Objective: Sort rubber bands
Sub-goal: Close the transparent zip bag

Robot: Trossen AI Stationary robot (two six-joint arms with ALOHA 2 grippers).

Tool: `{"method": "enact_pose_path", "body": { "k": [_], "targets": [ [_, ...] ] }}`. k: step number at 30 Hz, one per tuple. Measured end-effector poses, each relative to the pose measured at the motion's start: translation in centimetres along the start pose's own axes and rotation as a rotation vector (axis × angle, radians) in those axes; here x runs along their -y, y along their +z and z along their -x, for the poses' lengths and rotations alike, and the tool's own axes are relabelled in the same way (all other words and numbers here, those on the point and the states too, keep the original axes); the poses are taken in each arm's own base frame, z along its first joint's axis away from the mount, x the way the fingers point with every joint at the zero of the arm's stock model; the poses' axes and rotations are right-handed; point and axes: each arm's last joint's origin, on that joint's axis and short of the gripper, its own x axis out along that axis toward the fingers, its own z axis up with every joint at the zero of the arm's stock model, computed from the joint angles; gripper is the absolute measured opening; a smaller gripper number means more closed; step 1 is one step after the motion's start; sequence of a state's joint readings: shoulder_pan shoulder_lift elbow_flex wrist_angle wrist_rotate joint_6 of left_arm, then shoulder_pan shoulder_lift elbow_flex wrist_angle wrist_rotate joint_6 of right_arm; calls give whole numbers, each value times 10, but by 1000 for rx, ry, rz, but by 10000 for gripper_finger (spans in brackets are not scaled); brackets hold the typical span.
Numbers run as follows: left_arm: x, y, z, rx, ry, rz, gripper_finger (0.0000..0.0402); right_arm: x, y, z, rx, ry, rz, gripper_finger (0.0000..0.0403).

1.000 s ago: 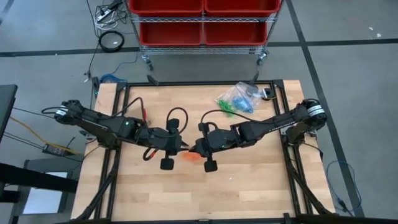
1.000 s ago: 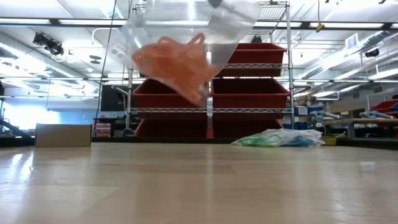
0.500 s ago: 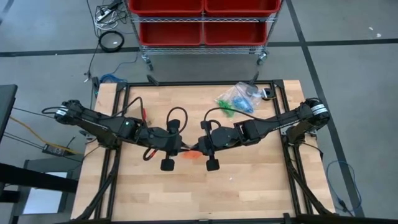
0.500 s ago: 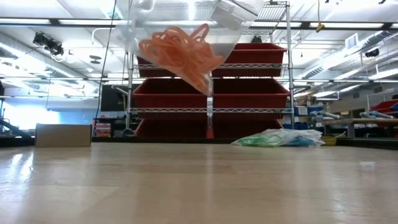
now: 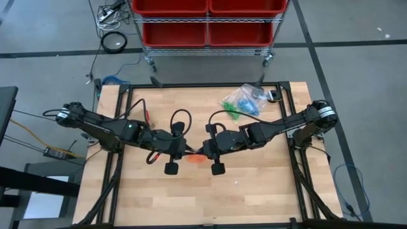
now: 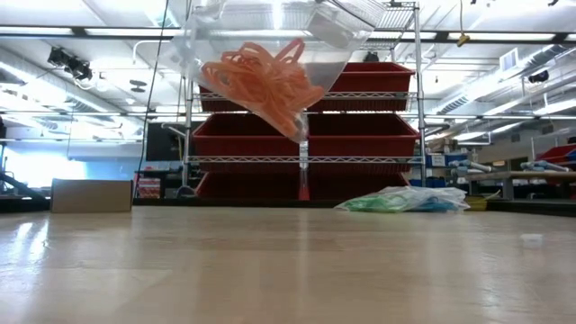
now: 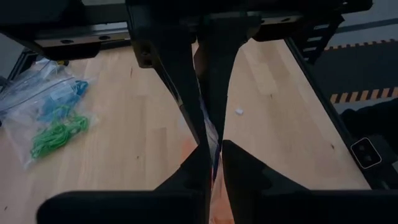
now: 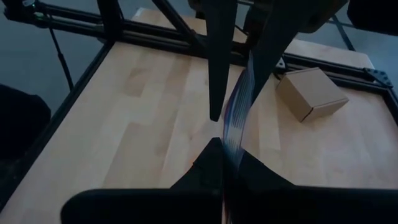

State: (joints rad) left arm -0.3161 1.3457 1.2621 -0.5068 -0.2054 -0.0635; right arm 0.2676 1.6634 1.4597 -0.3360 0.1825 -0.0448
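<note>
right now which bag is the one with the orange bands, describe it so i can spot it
Start at the wooden table and find where the two grippers meet at its middle. The clear bag hangs there off the tabletop, pinched by the right gripper, with the left gripper slightly open around it. Only it holds orange rubber bands; the other bags, lying at the far edge, show green and blue.

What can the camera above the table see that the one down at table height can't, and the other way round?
Only the high view shows the two arms meeting mid-table, with the right gripper shut on the clear bag and the left gripper slightly open around it. Only the low view shows that clear bag hanging above the wood, its orange rubber bands bunched inside, plus a cardboard box behind. Both show the wooden table, the red bin shelves and the second bag of green and blue bands.
</note>
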Motion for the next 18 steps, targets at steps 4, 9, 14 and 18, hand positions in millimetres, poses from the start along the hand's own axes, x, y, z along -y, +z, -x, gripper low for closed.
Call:
{"method": "enact_pose_path", "body": {
  "k": [4, 9, 14, 18],
  "targets": [
    [0, 0, 0, 0, 0, -1, 45, 0, 0, 0, -2, 0, -1, 0],
    [0, 0, 0, 0, 0, -11, 41, 0, -1, 0, -5, 1, -5, 0],
    [0, 0, 0, 0, 0, -65, 7, 0, -1, 0, -11, 2, -14, 0],
    [0, 0, 0, 0, 6, -82, 4, 0, -3, 0, -28, 3, -26, 0]
  ]
}}
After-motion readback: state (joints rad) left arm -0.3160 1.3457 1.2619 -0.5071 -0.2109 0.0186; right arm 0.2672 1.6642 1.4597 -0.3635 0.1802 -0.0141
